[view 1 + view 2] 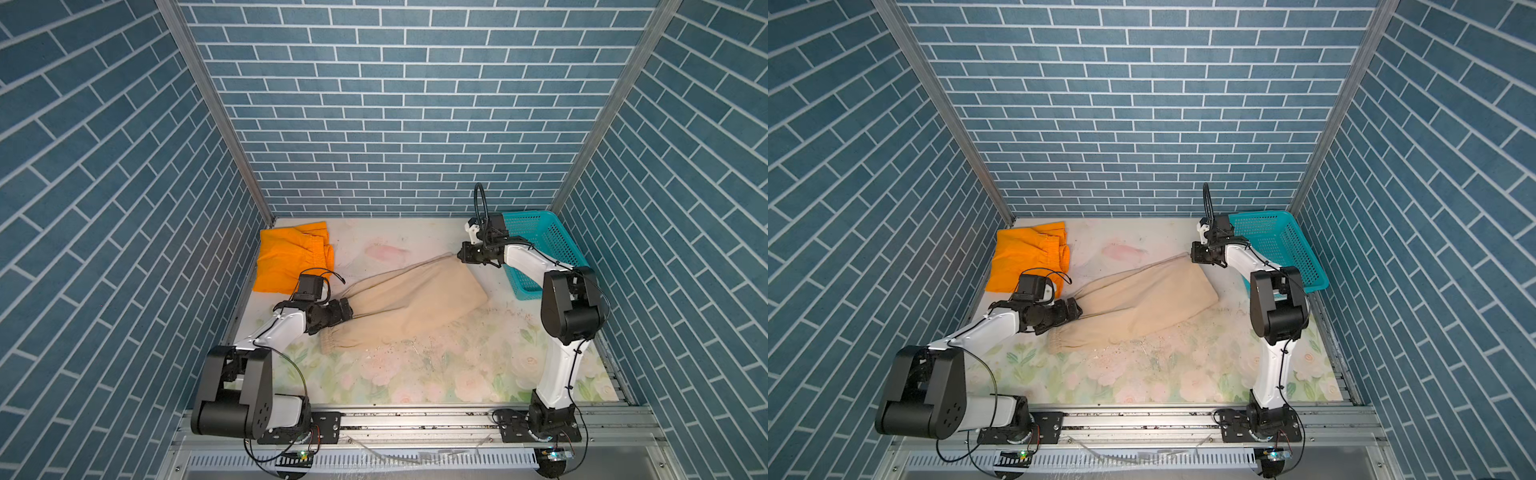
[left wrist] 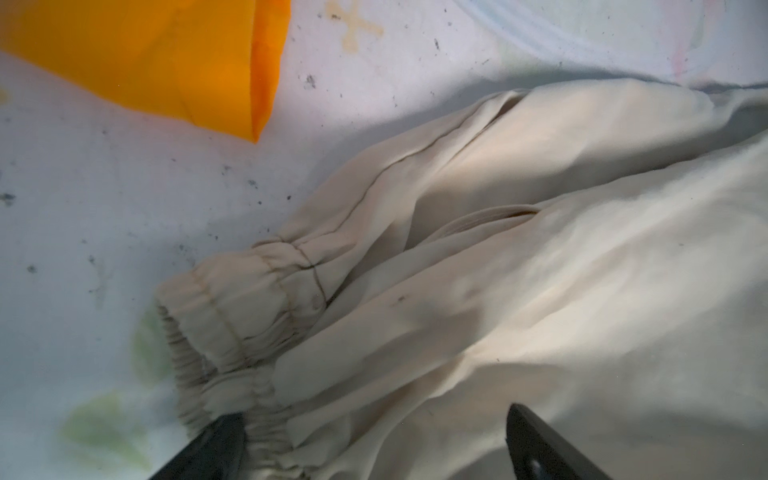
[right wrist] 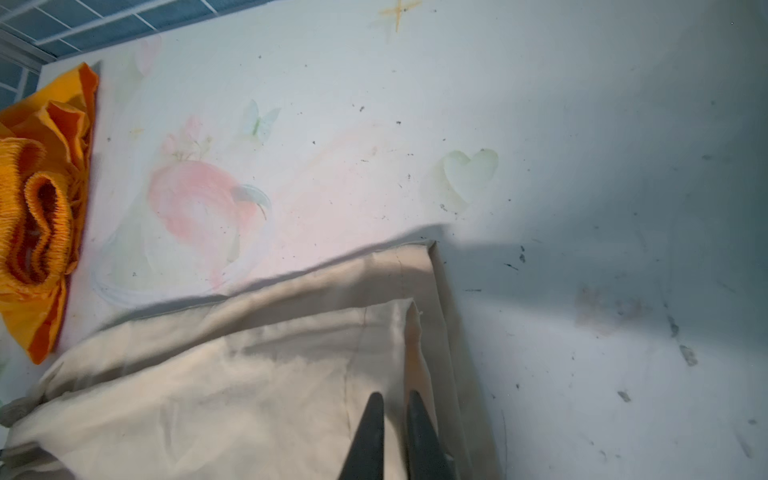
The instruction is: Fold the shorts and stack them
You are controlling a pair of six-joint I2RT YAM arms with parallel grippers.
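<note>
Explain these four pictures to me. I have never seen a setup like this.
Two robot arms, each ending in a two-fingered gripper, work over a floral-print table. The two wide pictures come from two cameras overhead; the two close-ups come from cameras on the arms' wrists. Beige shorts lie spread in the middle, orange shorts at the far left corner, a teal basket at the far right. The left gripper is open, fingers wide apart over the beige waistband, gripping nothing. The right gripper sits over the opposite end, fingers nearly together; whether it pinches cloth is unclear.
</note>
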